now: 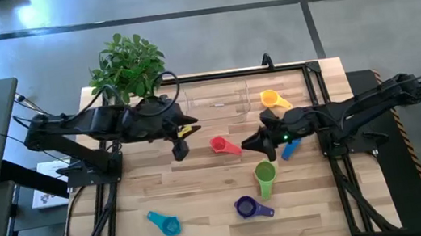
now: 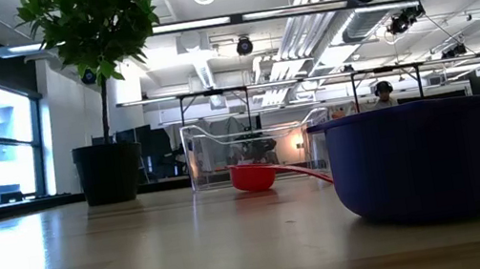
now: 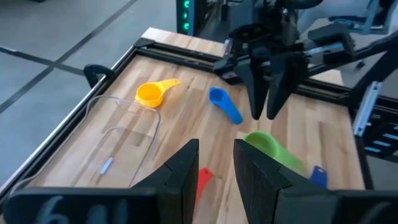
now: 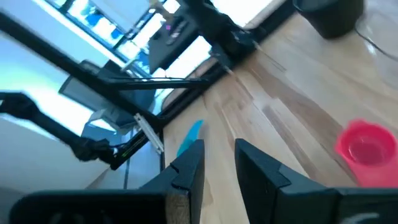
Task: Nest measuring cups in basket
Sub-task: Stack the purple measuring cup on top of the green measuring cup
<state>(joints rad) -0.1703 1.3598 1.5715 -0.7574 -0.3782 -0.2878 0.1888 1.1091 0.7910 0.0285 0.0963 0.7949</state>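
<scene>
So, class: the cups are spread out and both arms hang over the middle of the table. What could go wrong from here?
1. The left end effector and right end effector flank the red cup; both reaching for it could make them collide.
2. The clear basket is hard to see; a cup could catch its wall.
3. The plant stands near the left arm and might get brushed.

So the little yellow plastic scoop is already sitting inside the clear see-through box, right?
Not quite. In the high view the little yellow plastic scoop lies on the wooden table just beside the clear see-through box, not inside it.
</scene>
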